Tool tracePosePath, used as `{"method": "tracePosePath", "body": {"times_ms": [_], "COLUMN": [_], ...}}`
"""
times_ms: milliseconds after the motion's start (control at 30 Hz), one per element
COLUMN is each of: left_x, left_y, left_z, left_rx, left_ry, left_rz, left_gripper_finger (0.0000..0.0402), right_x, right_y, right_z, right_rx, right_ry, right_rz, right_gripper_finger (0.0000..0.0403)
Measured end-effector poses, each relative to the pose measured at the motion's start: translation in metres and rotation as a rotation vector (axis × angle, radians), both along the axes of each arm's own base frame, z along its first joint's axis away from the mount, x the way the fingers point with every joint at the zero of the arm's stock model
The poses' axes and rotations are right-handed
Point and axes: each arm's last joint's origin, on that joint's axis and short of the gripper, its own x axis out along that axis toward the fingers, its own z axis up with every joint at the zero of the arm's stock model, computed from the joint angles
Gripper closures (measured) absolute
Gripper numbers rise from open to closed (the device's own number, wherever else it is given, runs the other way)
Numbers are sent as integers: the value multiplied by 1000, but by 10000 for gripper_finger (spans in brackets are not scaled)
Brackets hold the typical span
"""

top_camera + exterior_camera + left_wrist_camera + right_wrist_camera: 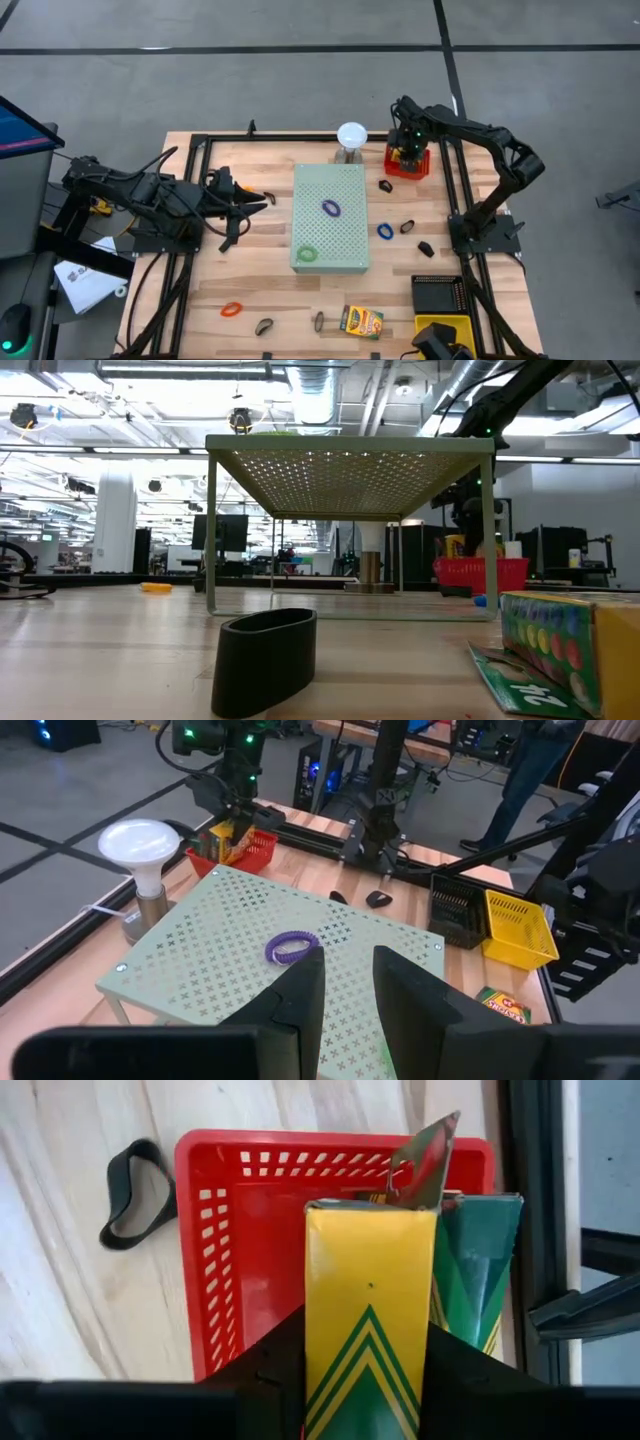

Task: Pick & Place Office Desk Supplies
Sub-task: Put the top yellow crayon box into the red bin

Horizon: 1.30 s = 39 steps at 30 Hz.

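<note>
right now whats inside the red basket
The right gripper holds a yellow box upright over the red basket, with a green box standing beside it inside. The boxes cover most of the basket floor, so anything beneath them cannot be seen.

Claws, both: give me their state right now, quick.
Left claw: open, holding nothing, above the table to the left of the perforated board.
Right claw: shut on the yellow box, over the red basket.
</note>
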Motion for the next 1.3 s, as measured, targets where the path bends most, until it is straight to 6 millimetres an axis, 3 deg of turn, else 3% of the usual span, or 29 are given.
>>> {"method": "tracePosePath", "body": {"times_ms": [400,767,1300], "left_x": [0,0,1], "left_y": [0,0,-1], "left_z": [0,1,2], "left_rx": [-14,-15,-21], "left_ry": [-7,-8,-26], "left_rz": [-5,-5,-7], "left_gripper_finger": [318,318,318], "right_x": [-2,-2,-7], "right_y": [0,0,6], "right_z": [0,0,-1], "right_rx": [6,-6,48], "right_ry": [16,25,85], "right_rz": [-38,-148,-141], "right_gripper_finger": [234,251,281]}}
